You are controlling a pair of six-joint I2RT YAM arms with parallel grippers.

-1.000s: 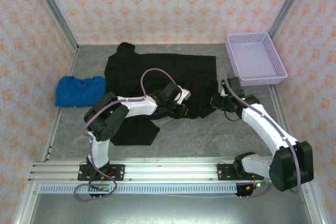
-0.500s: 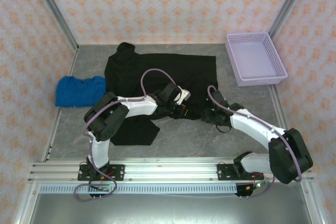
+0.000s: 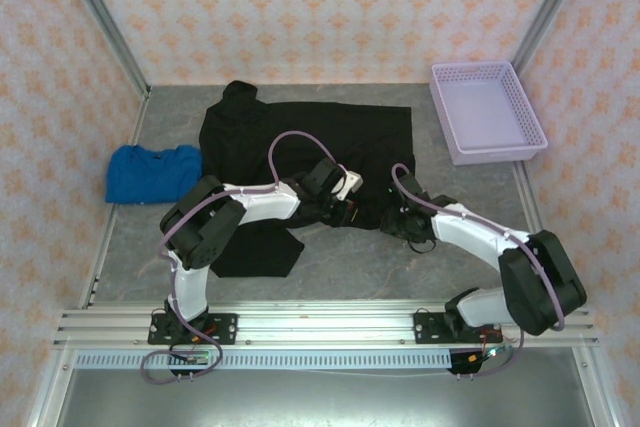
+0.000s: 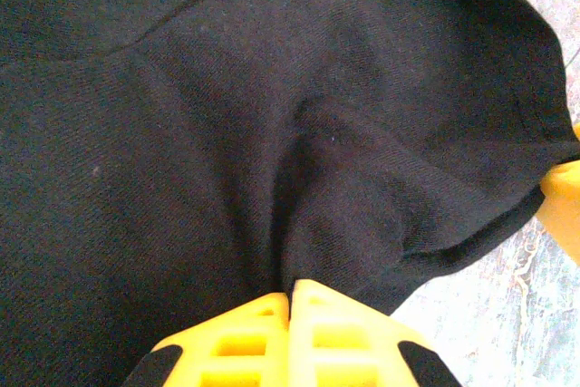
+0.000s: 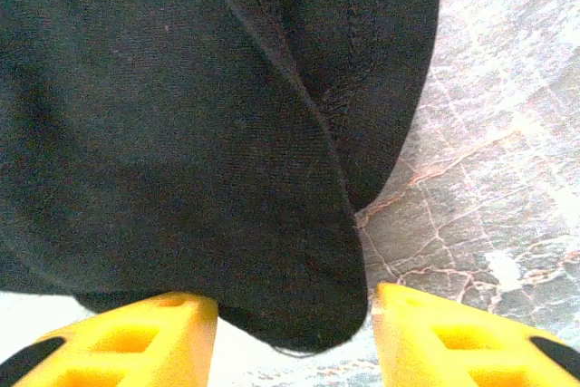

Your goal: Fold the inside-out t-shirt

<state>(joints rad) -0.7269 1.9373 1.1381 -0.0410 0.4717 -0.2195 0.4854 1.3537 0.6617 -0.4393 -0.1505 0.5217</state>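
At table (image 3: 350, 257) centre, left gripper (image 4: 290, 292) pinched tight on black t-shirt (image 3: 300, 137) fold; at its 3 o'clock, right gripper (image 5: 292, 304) half-open, straddling hem.

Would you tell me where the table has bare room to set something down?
Free: the table in front of the black t-shirt, and the strip in front of the blue garment. Crowded: the middle and by the purple basket.

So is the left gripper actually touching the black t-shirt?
Touching. In the left wrist view the left gripper is shut, a pinched fold of the t-shirt running into its jaws.
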